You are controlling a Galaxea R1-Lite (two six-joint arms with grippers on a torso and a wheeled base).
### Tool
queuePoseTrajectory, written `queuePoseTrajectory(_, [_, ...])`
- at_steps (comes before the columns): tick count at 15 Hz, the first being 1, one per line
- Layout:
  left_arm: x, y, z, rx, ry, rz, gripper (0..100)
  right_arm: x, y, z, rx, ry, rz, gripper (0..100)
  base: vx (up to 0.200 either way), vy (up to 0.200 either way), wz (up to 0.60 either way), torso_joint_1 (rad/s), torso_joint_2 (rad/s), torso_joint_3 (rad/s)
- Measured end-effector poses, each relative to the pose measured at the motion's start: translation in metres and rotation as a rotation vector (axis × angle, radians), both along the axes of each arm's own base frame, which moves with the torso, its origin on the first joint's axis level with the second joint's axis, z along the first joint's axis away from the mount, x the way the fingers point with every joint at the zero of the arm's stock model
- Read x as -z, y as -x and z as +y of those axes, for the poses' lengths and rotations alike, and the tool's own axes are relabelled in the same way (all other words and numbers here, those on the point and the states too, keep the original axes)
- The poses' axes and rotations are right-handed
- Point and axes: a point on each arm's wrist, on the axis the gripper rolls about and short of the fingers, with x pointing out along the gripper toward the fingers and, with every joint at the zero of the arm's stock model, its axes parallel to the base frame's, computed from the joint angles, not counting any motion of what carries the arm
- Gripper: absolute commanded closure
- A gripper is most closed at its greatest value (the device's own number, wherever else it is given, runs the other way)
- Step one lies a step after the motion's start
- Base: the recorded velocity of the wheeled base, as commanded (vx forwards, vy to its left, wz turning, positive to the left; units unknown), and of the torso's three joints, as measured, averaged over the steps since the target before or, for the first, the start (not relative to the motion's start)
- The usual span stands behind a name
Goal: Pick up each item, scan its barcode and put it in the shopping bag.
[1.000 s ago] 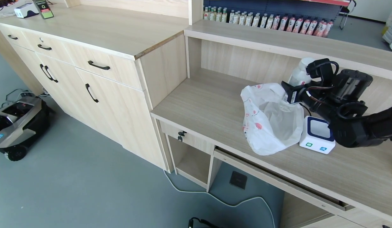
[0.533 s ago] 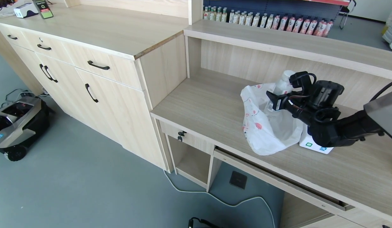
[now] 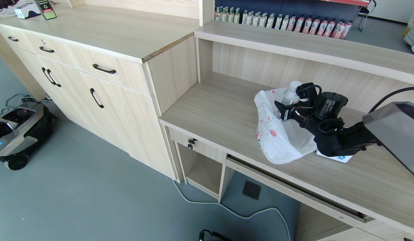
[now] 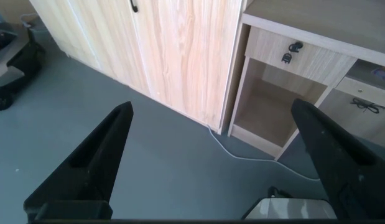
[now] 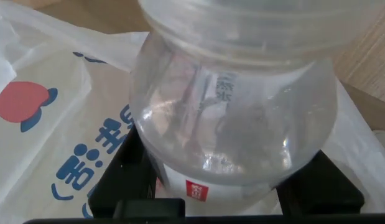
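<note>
Closest to me, my left claw (image 4: 211, 107) hangs low over the grey floor (image 3: 93, 194) with its two fingers wide apart. A white cable (image 3: 227, 207) runs across the floor beyond it, below the open cubby under the surface (image 3: 220, 110).

Up on the surface, near its front edge, lies the white plastic bag (image 3: 280, 140), slumped with its mouth open upward. A white scanner (image 3: 340, 158) sits just beside the bag on the right, mostly hidden behind my right arm.

My right claw (image 3: 292, 98) is over the far side of the bag's mouth, clamped on a clear bottle (image 3: 290, 95) with one finger on each side of its body. The bottle leans a little, white cap up, with its lower part inside the bag. I cannot tell whether its base touches the plastic. From the right wrist view the bottle sits between the dark fingers, with the bag's printed side right behind it.

To the left stands a wooden cabinet (image 3: 103, 93) with black handles. Behind the bag the back wall rises to a shelf (image 3: 294, 43), and well beyond it a row of drinks (image 3: 280, 21) is lined up.
</note>
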Motion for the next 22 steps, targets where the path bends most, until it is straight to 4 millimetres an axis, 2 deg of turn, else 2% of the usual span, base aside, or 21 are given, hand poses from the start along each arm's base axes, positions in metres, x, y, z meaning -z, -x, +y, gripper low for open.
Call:
queuePoseTrajectory(6, [0.0, 0.0, 0.0, 0.0, 0.0, 0.0, 0, 0.009, -0.005, -0.001, 0.002, 0.002, 0.017, 100, 0.0, 0.0, 0.0, 0.0, 0.0, 0.0])
queuePoseTrajectory(7, [0.0, 0.0, 0.0, 0.0, 0.0, 0.0, 0, 0.01, -0.003, -0.001, 0.002, 0.001, 0.024, 0, 0.0, 0.0, 0.0, 0.0, 0.0, 0.0])
queuePoseTrajectory(9, [0.0, 0.0, 0.0, 0.0, 0.0, 0.0, 0, 0.009, 0.0, -0.001, 0.003, -0.005, 0.043, 0, 0.0, 0.0, 0.0, 0.0, 0.0, 0.0])
queuePoseTrajectory(10, [0.0, 0.0, 0.0, 0.0, 0.0, 0.0, 0, 0.002, 0.004, -0.001, 0.002, -0.006, 0.042, 0, 0.0, 0.0, 0.0, 0.0, 0.0, 0.0])
queuePoseTrajectory(13, [0.0, 0.0, 0.0, 0.0, 0.0, 0.0, 0, -0.035, 0.034, -0.007, 0.009, -0.007, 0.037, 0, 0.0, 0.0, 0.0, 0.0, 0.0, 0.0])
queuePoseTrajectory(15, [0.0, 0.0, 0.0, 0.001, 0.0, 0.0, 0, -0.064, 0.07, -0.017, 0.027, -0.001, 0.04, 0, 0.0, 0.0, 0.0, 0.0, 0.0, 0.0])
queuePoseTrajectory(18, [0.0, 0.0, 0.0, 0.0, 0.0, 0.0, 0, -0.098, 0.137, -0.043, 0.093, 0.005, 0.066, 0, 0.0, 0.0, 0.0, 0.0, 0.0, 0.0])
queuePoseTrajectory(20, [0.0, 0.0, 0.0, 0.0, 0.0, 0.0, 0, -0.102, 0.181, -0.07, 0.198, 0.026, 0.188, 0, 0.0, 0.0, 0.0, 0.0, 0.0, 0.0])
queuePoseTrajectory(22, [0.0, 0.0, 0.0, 0.0, 0.0, 0.0, 0, -0.096, 0.217, -0.1, 0.417, 0.097, 0.349, 0, 0.0, 0.0, -0.6, -0.107, 0.17, 0.083])
